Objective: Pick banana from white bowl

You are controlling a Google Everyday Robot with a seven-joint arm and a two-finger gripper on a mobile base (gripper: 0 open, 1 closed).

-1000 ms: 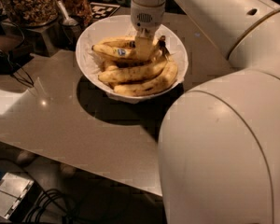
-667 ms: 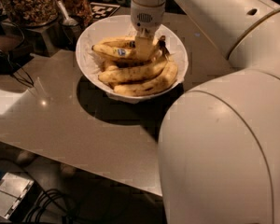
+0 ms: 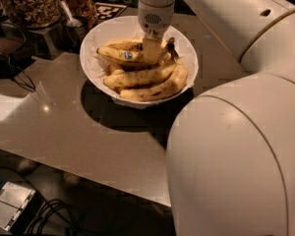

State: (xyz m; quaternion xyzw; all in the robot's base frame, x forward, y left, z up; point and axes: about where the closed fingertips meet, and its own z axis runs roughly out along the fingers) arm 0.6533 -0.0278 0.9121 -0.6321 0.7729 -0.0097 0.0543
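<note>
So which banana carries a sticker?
The upper-left banana, blue sticker mid-length; the fatter front bananas are bare. The gripper sits over its right end.

Beige table (image 3: pixel 73 127), white bowl (image 3: pixel 105 31) resting on it, tool (image 3: pixel 151 52) inside bowl

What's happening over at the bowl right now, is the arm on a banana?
The robot's single arm reaches across the counter, and its gripper is down inside the white bowl, at the stem end of the bunch. It sits right against the banana with the blue sticker. That banana lies in the bowl among the other bananas, not yet lifted.
</note>
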